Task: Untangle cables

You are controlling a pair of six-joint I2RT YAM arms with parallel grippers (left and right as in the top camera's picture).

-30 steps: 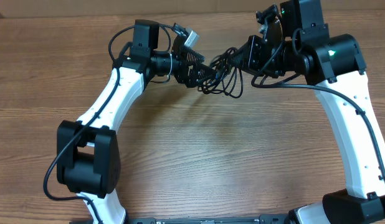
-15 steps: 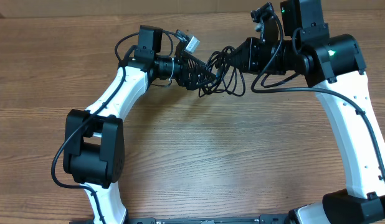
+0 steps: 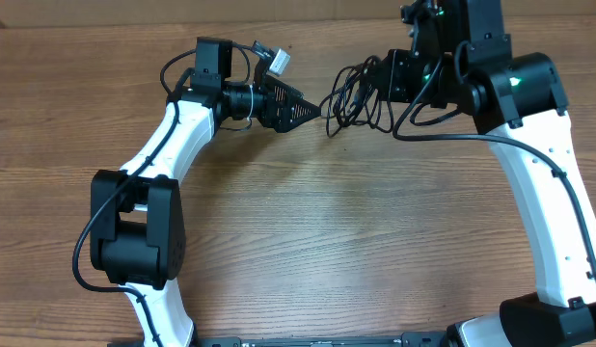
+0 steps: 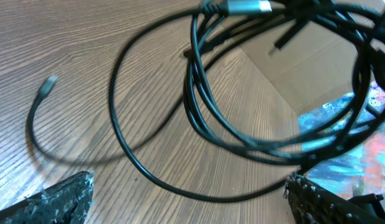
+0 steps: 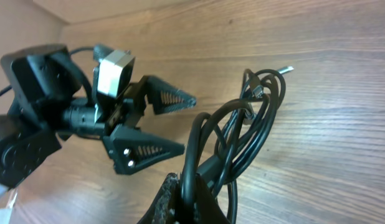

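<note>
Tools: two, left tool (image 5: 189, 123), right tool (image 5: 190, 203); cables (image 5: 217, 165): one tangle.

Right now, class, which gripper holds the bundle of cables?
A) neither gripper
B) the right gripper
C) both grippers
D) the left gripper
B: the right gripper is shut on the cables, while the left gripper stands open and grips nothing.

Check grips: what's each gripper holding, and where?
Right gripper is shut on the cables, pinching the bunched loops at one end. Left gripper open, empty.
</note>
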